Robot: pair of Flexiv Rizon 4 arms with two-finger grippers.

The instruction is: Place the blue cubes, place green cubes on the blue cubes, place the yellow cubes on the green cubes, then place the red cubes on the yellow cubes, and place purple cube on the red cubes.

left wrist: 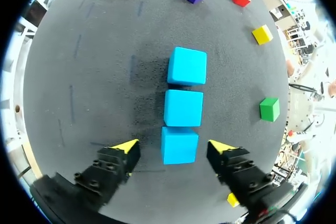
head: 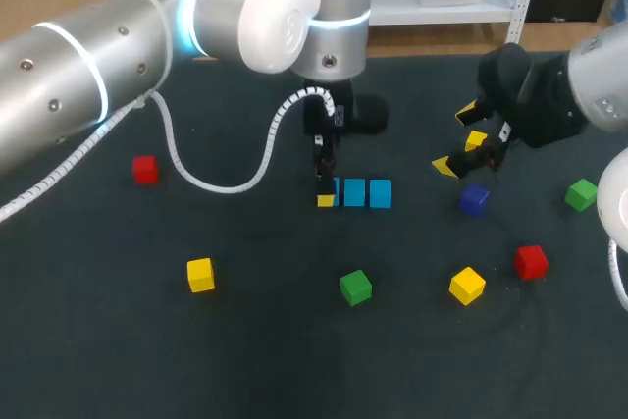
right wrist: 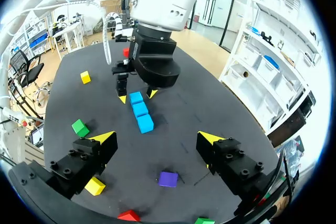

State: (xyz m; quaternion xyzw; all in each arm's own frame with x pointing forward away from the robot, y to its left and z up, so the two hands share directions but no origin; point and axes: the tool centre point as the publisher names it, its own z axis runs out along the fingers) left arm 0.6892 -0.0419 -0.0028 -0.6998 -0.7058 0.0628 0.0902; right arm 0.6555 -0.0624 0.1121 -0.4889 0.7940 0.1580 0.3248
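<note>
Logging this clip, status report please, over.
Left gripper open, astride end blue cube. Right gripper open, empty, near purple cube. Three blue cubes in a row, nothing stacked. Nothing blocks the row.

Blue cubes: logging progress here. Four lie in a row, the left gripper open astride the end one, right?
No: three blue cubes lie in the row, not four, as the left wrist view shows. The left gripper is open astride the end one.
</note>
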